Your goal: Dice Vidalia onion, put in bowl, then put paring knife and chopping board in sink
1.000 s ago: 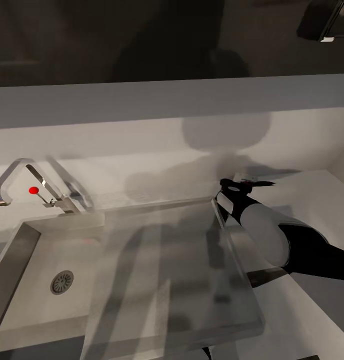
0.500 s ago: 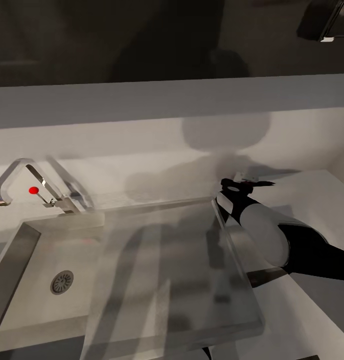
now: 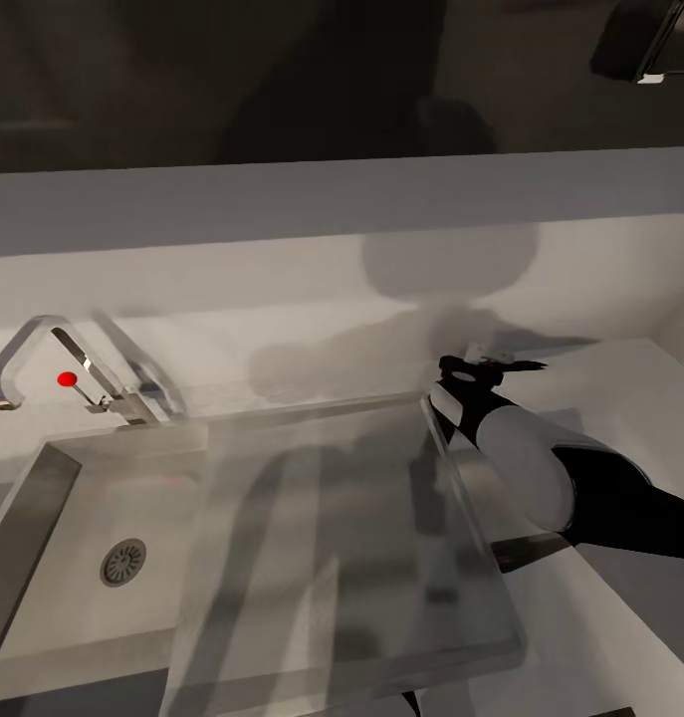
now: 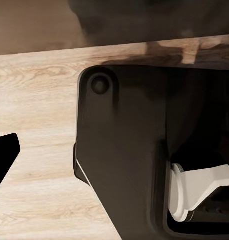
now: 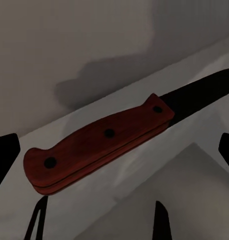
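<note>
The sink is seen in the head view as a recessed grey basin at the counter's front left, with a round drain near its left side. A flat drainboard adjoins the basin on its right. The angular chrome tap with its red knob stands at the sink's back left corner, against the pale wall.

The right arm is extended over the counter just right of the drainboard's rear corner. At its far end the right gripper is seen end-on, with the knife at its tip; the dark blade points toward the counter's right end.

In the right wrist view the knife is seen close up: a reddish handle with three dark rivets and a dark blade running off toward the frame edge. It sits in the gap between the two dark fingertips, which stand wide apart at either side of the frame and do not touch the handle. The right gripper is therefore recorded as unclenched. The knife rests on the counter.

In the left wrist view a pale wood floor and a dark part of the robot's own body are seen. One dark fingertip of the left gripper is seen at the frame edge; its state cannot be told.
</note>
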`<state>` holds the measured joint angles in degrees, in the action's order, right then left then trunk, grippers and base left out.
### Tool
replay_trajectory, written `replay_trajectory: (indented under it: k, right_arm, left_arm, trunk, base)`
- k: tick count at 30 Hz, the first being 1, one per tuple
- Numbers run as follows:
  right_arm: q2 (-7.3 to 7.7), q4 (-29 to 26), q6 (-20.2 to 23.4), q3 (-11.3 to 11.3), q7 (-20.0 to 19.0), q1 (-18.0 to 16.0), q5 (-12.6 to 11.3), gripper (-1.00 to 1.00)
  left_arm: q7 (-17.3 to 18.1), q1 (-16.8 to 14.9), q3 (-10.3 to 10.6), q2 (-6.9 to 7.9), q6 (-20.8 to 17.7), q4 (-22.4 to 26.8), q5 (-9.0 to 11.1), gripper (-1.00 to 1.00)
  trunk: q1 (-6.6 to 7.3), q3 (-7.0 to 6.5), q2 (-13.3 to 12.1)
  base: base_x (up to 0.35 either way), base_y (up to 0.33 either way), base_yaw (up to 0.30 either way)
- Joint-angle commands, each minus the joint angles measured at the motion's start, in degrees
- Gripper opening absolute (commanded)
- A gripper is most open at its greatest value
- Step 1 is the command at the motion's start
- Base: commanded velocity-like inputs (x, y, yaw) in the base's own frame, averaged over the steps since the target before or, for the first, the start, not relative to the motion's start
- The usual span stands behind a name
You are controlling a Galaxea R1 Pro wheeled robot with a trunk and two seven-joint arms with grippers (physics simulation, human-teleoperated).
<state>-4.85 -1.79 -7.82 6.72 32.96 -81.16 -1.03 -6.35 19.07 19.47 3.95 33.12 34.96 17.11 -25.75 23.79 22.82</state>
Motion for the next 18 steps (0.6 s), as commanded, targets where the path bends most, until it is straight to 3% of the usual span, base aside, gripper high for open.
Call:
replay_trajectory:
  k: [1, 18]
  right_arm:
    - [-0.04, 0.08, -0.53, 0.41, 0.03, -0.05, -0.12, 1.00]
    - [-0.13, 0.46, -0.41, 0.33, -0.38, 0.72, -0.06, 1.00]
  left_arm:
    - [-0.60, 0.00, 0.48, 0.10, 0.11, 0.11, 0.21, 1.00]
    - [-0.60, 0.00, 0.48, 0.10, 0.11, 0.11, 0.21, 1.00]
  trunk:
    - [-0.03, 0.08, 0.10]
    - [-0.03, 0.08, 0.10]
  base:
    - [0.000, 0.000, 0.000]
    - [0.000, 0.000, 0.000]
